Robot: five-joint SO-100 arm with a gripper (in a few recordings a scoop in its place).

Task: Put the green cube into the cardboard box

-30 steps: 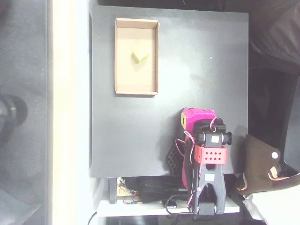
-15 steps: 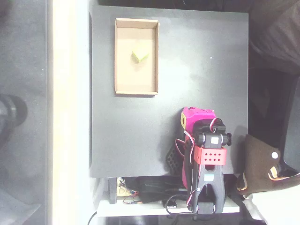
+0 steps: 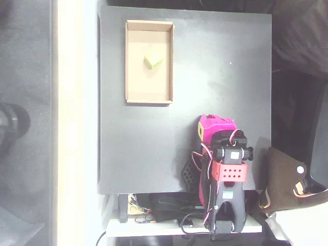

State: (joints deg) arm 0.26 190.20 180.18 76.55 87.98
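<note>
The green cube (image 3: 153, 61) lies inside the cardboard box (image 3: 148, 87), on its floor in the upper half and slightly right of centre. The box sits at the upper left of the black table. The magenta, black and red arm is folded up at the table's lower right edge, far from the box. Its gripper (image 3: 189, 175) is the magenta part at the arm's upper end. Its jaws are too hidden to read, and nothing shows in them.
The black table (image 3: 220, 77) ends close behind the box at the top and left. Cables and electronics (image 3: 164, 210) lie below the table's lower edge. A brown object (image 3: 282, 179) sits to the right of the arm.
The arm's red wrist part has sunk slightly toward the bottom edge of the picture. The cube and the box have not moved.
</note>
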